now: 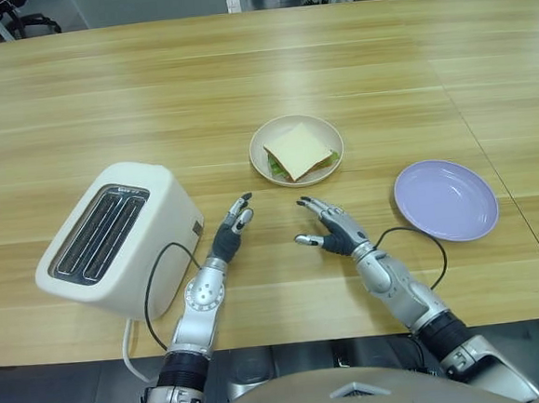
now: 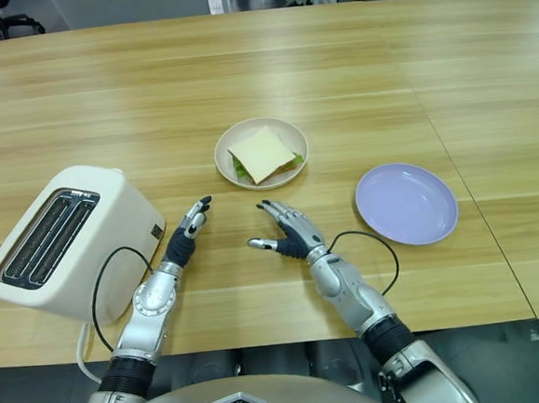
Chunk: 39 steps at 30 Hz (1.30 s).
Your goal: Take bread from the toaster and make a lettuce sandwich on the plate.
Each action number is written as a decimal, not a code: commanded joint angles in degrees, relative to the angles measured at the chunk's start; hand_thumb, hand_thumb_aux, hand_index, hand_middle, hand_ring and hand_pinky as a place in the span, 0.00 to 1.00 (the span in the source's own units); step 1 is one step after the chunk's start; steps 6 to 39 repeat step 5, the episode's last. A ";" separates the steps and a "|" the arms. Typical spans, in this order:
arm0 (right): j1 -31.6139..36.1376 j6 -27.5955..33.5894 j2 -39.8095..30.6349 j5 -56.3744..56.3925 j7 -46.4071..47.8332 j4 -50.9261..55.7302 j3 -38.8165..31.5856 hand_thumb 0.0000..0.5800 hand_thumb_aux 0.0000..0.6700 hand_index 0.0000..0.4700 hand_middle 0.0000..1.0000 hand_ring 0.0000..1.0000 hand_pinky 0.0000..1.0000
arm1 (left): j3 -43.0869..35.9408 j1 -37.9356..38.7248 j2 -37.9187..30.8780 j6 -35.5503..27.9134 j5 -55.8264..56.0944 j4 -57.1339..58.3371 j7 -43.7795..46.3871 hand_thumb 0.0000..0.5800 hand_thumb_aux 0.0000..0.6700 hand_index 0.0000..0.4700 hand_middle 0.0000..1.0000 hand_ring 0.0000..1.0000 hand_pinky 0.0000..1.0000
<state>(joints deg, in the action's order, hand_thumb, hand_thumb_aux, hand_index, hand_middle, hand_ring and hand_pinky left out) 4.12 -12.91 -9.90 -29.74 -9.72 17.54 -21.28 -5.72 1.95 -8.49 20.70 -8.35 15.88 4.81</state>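
Pale bread on top, green lettuce [image 1: 275, 166] peeking out at the left edge: sandwich [image 1: 297, 152] assembled on the cream plate [image 1: 256, 151], mid-table, just far of both hands. Complete or nearly so, judging by the stacked slices. Left hand [image 1: 233, 230] near and left of the plate, fingers loosely spread, holding nothing. Right hand [image 1: 329, 227] near and slightly right of it, fingers likewise fanned out, empty. Apart from each other and apart from the plate.

Risks from here: clipping the plate rim with a fingertip on any forward reach, shoving the plate or skewing the top slice off the lettuce. Pressing down unevenly, squeezing leaves out at the side. Snagging the left cable [image 1: 154, 276] looped beside the toaster [image 1: 118, 237] with the forearm, or dragging the right cable [image 1: 439, 253] curling from the wrist toward the purple plate [image 1: 447, 200].

Room: wide bare wooden table [image 1: 241, 73] on the far side of the sandwich. Toaster at near left, close to the near edge. Purple plate at right, well apart from the sandwich. Safest retreat probably straight back toward the near edge, between toaster and purple plate.
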 commanded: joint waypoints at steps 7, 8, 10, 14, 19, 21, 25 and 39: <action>-1.25 -0.80 2.67 9.69 1.60 5.15 6.33 0.00 0.00 0.00 0.00 0.00 0.00 | 2.08 0.00 2.93 8.71 4.71 7.76 -0.30 0.00 0.00 0.00 0.00 0.00 0.00; -1.25 -0.80 2.67 9.69 1.60 5.15 6.33 0.00 0.00 0.00 0.00 0.00 0.00 | 2.08 0.00 2.93 8.71 4.71 7.76 -0.30 0.00 0.00 0.00 0.00 0.00 0.00; -1.25 -0.80 2.67 9.69 1.60 5.15 6.33 0.00 0.00 0.00 0.00 0.00 0.00 | 2.08 0.00 2.93 8.71 4.71 7.76 -0.30 0.00 0.00 0.00 0.00 0.00 0.00; -1.25 -0.80 2.67 9.69 1.60 5.15 6.33 0.00 0.00 0.00 0.00 0.00 0.00 | 2.08 0.00 2.93 8.71 4.71 7.76 -0.30 0.00 0.00 0.00 0.00 0.00 0.00; -1.25 -0.80 2.67 9.69 1.60 5.15 6.33 0.00 0.00 0.00 0.00 0.00 0.00 | 2.08 0.00 2.93 8.71 4.71 7.76 -0.30 0.00 0.00 0.00 0.00 0.00 0.00; -1.25 -0.80 2.67 9.69 1.60 5.15 6.33 0.00 0.00 0.00 0.00 0.00 0.00 | 2.08 0.00 2.93 8.71 4.71 7.76 -0.30 0.00 0.00 0.00 0.00 0.00 0.00; -1.25 -0.80 2.67 9.69 1.60 5.15 6.33 0.00 0.00 0.00 0.00 0.00 0.00 | 2.08 0.00 2.93 8.71 4.71 7.76 -0.30 0.00 0.00 0.00 0.00 0.00 0.00; -1.25 -0.80 2.67 9.69 1.60 5.15 6.33 0.00 0.00 0.00 0.00 0.00 0.00 | 2.08 0.00 2.93 8.71 4.71 7.76 -0.30 0.00 0.00 0.00 0.00 0.00 0.00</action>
